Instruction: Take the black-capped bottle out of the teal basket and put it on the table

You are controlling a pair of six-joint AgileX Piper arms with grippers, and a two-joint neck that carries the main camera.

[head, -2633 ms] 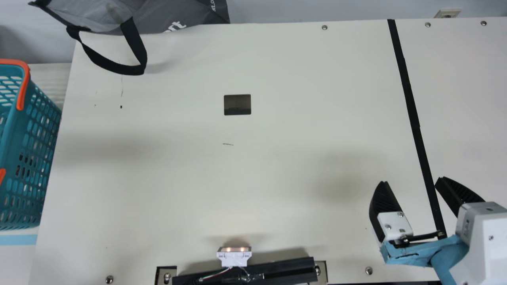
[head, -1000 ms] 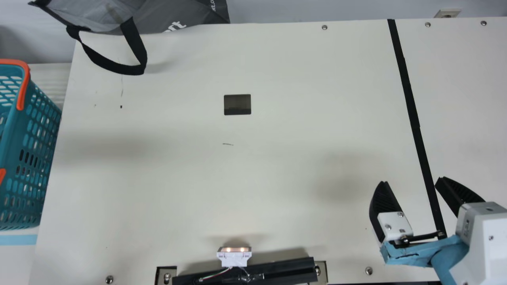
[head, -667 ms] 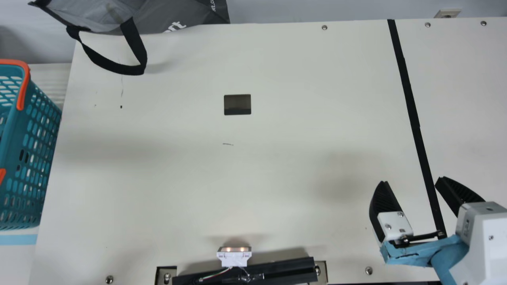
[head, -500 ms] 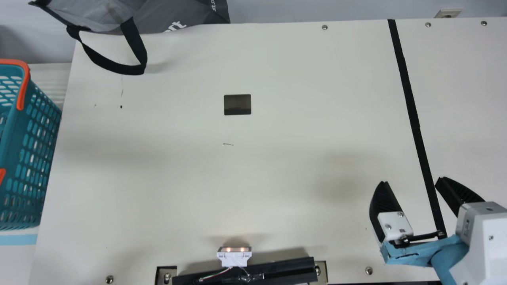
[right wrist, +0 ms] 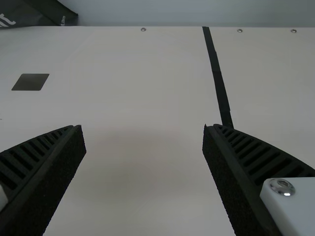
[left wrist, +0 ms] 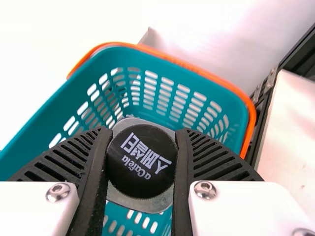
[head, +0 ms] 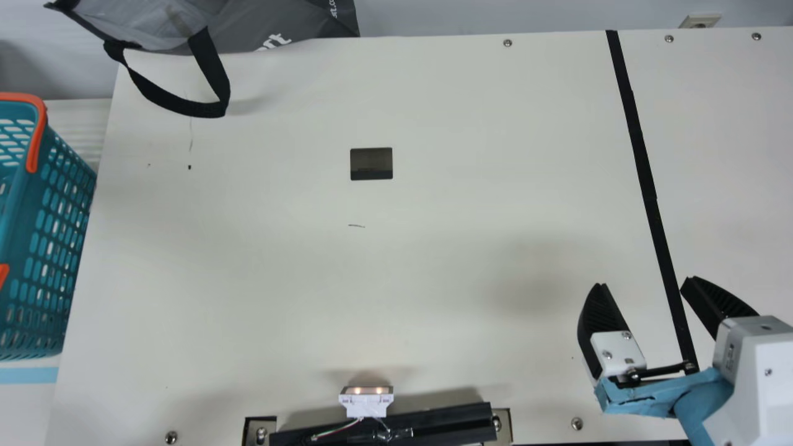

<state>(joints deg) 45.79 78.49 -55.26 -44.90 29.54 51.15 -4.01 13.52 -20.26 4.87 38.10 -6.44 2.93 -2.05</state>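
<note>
L pincer [left wrist: 143, 131] grips black-capped bottle [left wrist: 141, 162] by its cap, in or just above teal basket [left wrist: 74, 93]; R pincer [right wrist: 142, 129] stands wide. Bottle looks rigid, prob. smooth, poss. heavy w/ liquid; cap's sides, squarely pinched, seem best hold.

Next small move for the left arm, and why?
Probably lift the left gripper clear of the rim of the teal basket: its fingers look closed on both sides of the black-capped bottle, which seems within the basket's walls, not yet on the table.
</note>
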